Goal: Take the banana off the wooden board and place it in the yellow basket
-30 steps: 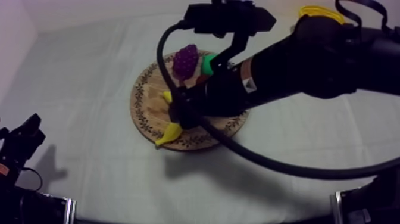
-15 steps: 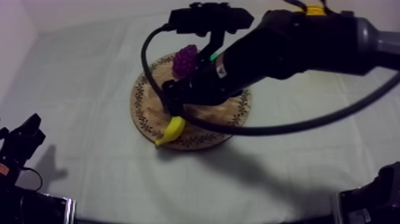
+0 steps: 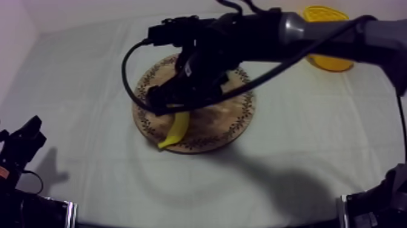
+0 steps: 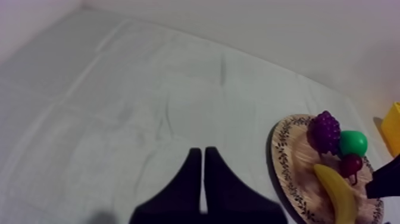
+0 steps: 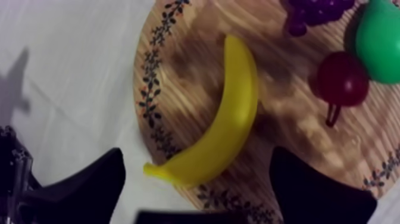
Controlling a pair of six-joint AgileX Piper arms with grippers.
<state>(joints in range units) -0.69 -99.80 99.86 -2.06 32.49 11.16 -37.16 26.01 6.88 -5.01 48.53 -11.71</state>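
Change: over the last second the right gripper (image 5: 197, 156) has slid from over the centre of the wooden board (image 3: 236, 118) toward its 9 o'clock rim. The right arm now lies across the far fruit as seen from above. Banana (image 3: 175, 130) hasn't budged: same spot in the board's 7 o'clock sector, lower tip at the patterned rim. So no pick yet; this reads as lining up for the grasp.

Right wrist view: fingers spread wide, one on each side of the banana's lower half, nothing held. Can't tell whether they touch the board. Likely next step: close, lift, carry toward 2 o'clock.

Left gripper (image 4: 201, 156) sits parked at the table's 8 o'clock, fingers pressed together, nothing in them.

Containers:
- Yellow basket (image 3: 327, 21) stands well apart from the board at its 2 o'clock, with the arm crossing its middle. Nothing in the part that shows.
- Board carries the banana plus a bunch of grapes (image 4: 326, 131), a pear (image 4: 353, 143) and a small red fruit (image 4: 351, 164). Those three are clustered, the red fruit just beside the pear.
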